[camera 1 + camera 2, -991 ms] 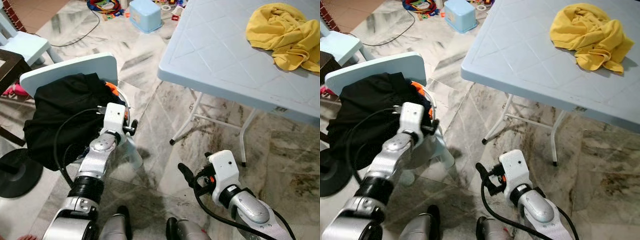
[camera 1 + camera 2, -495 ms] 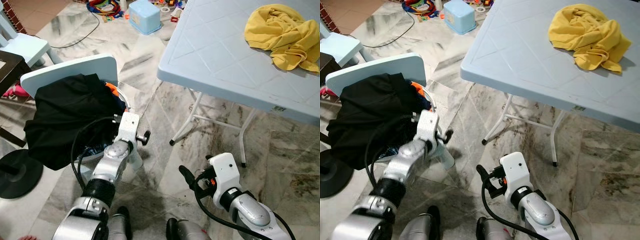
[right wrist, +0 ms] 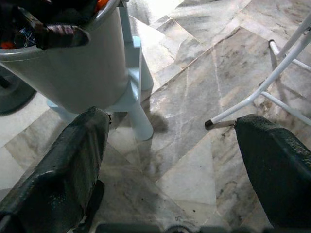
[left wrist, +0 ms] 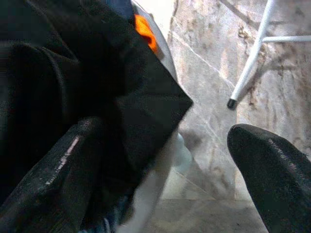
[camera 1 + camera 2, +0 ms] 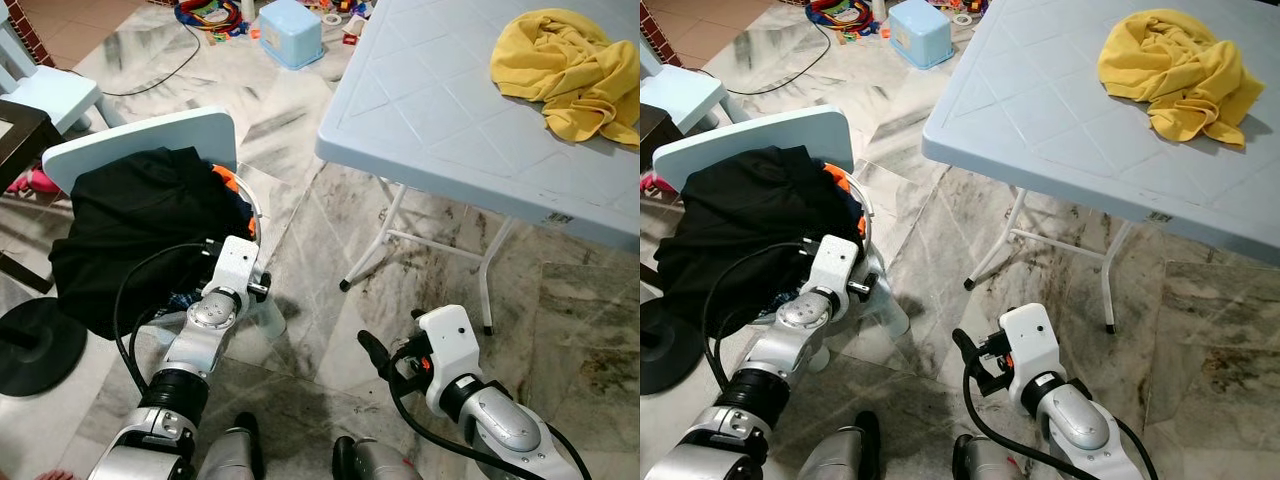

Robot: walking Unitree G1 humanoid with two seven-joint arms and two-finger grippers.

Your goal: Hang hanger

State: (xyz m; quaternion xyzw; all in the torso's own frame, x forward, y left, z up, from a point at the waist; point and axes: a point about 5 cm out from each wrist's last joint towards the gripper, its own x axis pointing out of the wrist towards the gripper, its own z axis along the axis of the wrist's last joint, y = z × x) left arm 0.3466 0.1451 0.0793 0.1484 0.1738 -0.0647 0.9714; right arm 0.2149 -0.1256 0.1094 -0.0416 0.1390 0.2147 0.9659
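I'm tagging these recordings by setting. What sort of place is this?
Most likely a lived-in home. A marble-tiled floor holds a folding plastic table with a yellow cloth on it, a laundry basket of clothes on a small chair, and scattered toys.

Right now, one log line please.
left gripper: open, at black garment | right gripper: open, idle | yellow cloth on table

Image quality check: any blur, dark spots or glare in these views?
Left eye view: sharp, evenly lit, soft shadow under the pale blue plastic table. Left wrist view: black garment is dark with little detail; the left hand fingers look soft up close. Right wrist view: floor sharp, the right hand fingers out of focus.
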